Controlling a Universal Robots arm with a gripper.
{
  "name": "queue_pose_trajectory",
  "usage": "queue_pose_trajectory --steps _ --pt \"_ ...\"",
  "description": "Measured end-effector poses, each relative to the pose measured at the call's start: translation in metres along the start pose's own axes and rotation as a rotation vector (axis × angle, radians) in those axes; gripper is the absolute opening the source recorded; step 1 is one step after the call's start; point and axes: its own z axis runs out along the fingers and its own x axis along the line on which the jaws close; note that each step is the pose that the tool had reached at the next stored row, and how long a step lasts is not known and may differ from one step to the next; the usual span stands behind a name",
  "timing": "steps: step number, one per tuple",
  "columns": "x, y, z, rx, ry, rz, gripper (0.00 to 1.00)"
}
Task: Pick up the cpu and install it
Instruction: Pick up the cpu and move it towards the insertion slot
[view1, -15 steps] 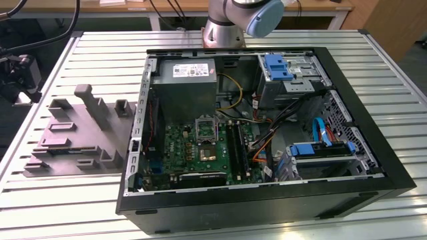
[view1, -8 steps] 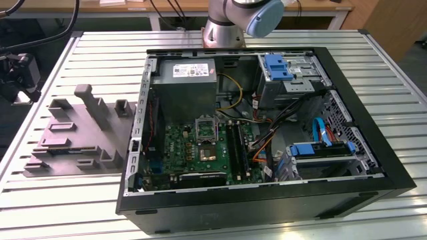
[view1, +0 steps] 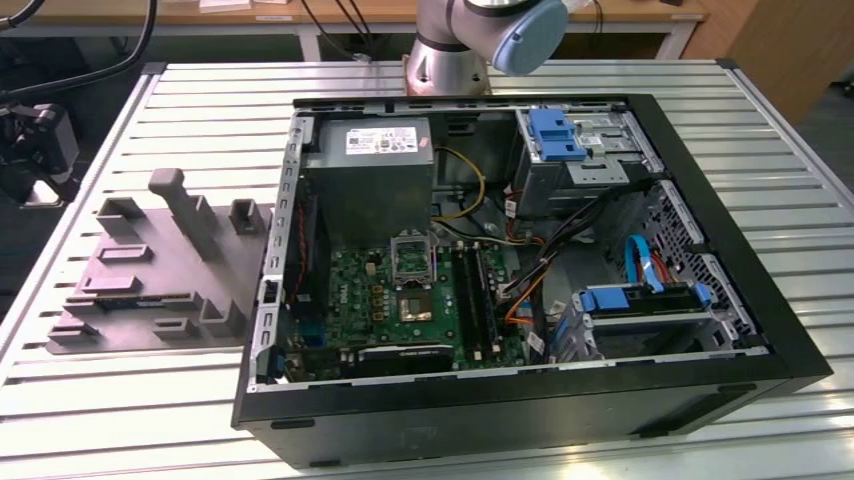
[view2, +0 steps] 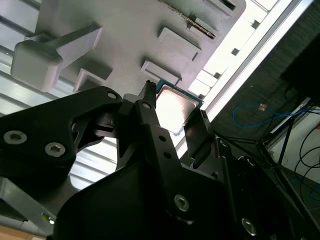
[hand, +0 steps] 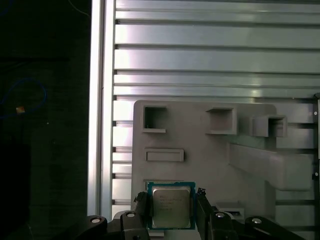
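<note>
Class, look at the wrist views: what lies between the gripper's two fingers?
The cpu lies there, held at two opposite edges by the fingers of the gripper, seen in the first wrist view, with the grey plastic block behind it.

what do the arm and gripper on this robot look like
The arm is a silver-grey tube with a rounded light blue cap on its joint. The gripper is matte black, built from angular plates and linkages fastened with silver hex-socket screws, and it narrows to two slim black fingers.
</note>
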Motion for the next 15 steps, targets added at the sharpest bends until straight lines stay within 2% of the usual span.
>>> queue_pose_trajectory --steps 15 --pt "-0.0001 0.0002 -0.0044 0.0 -0.0001 0.0 0.47"
